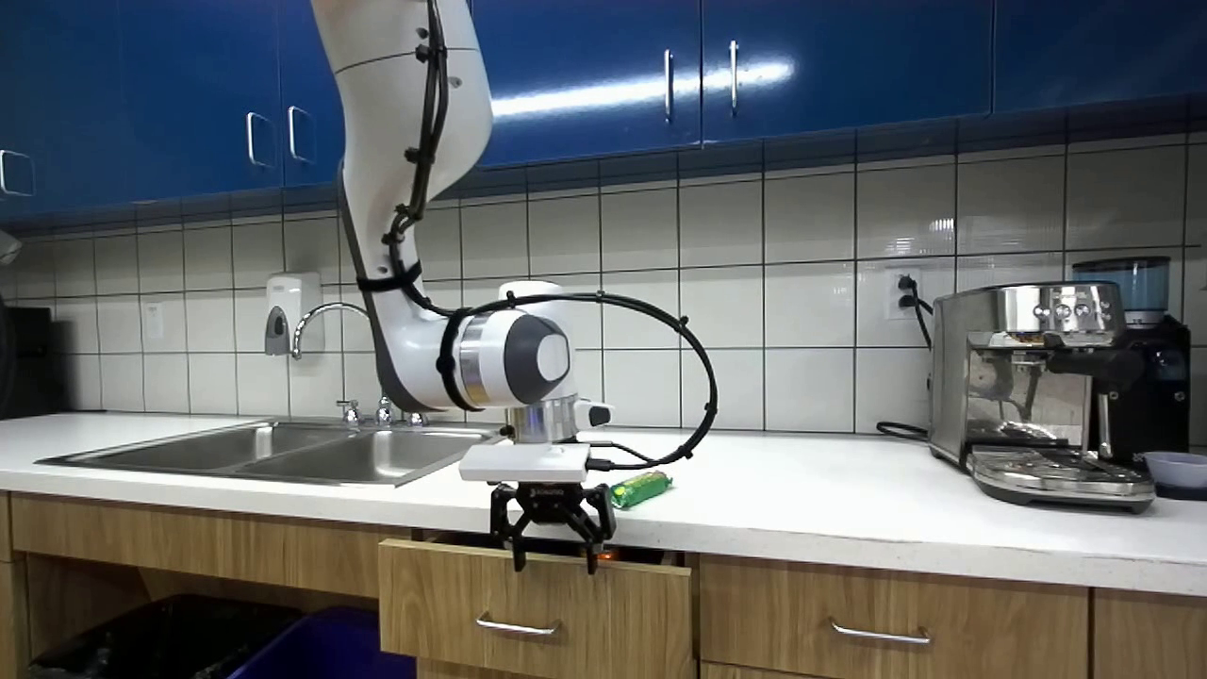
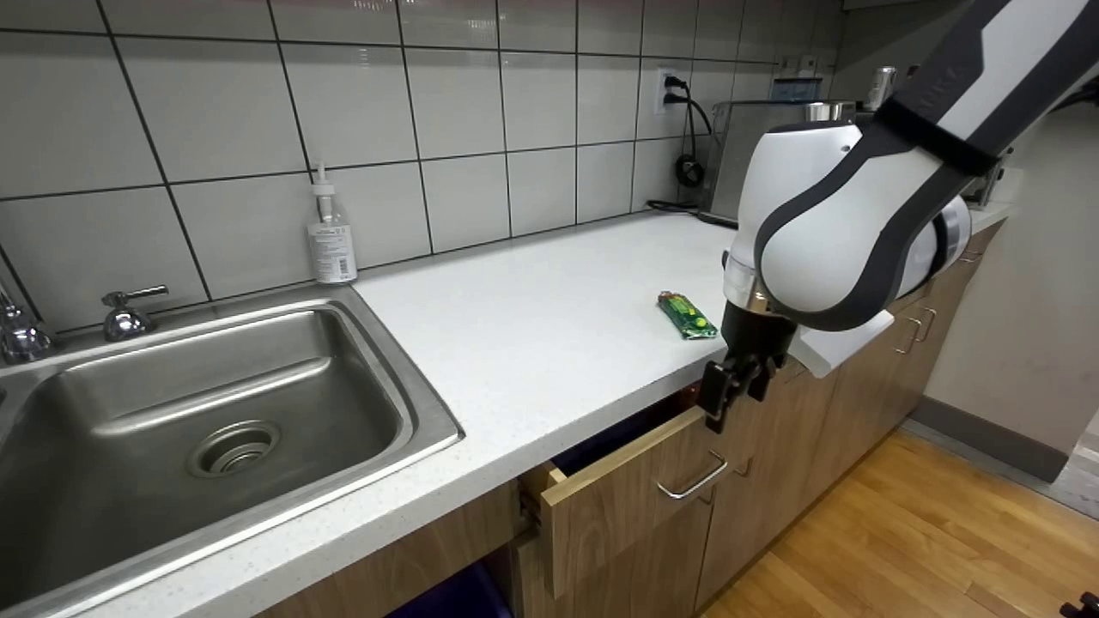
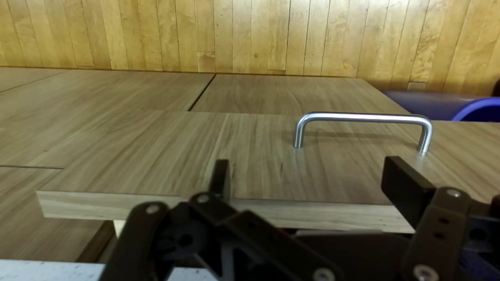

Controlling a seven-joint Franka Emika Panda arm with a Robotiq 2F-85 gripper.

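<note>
1. The fingers point(image 1: 520, 556) were spread well apart and pointed down, with the wood of the drawer point(image 1: 453, 604) showing through the gap between them.
2. The drawer was the thing nearest the fingers: it stood partly open under the front edge of the white surface point(image 2: 515, 335), its front jutting out past that edge.
3. In an exterior view the fingertips overlapped the top edge of the drawer's front; whether they touched the wood could not be told.
4. The metal handle point(image 3: 363, 117) ran across the outside of the drawer's front, below the fingers and apart from them.
5. The drawer's inside was mostly hidden; an orange-red patch point(image 1: 605, 554) showed at its opening, too small to make out.
6. A green packet point(image 2: 687, 315) lay on the surface in both exterior views, near the front edge and close to the arm point(image 1: 405, 123).
7. The steel sink point(image 2: 434, 425) was set into the surface to one side of the drawer, and a pump bottle point(image 2: 333, 249) stood by its back corner, near the tiles point(image 2: 464, 103).
8. Well away on the opposite side stood a coffee machine point(image 1: 962, 377), with a black grinder point(image 1: 1165, 387) and a pale bowl point(image 1: 1174, 467) beside it.
9. Blue cupboards point(image 1: 603, 66) hung above the tiles.
10. A purple bin point(image 1: 330, 646) sat low beside the drawer, and the floor point(image 3: 254, 35) was of wooden planks.
</note>
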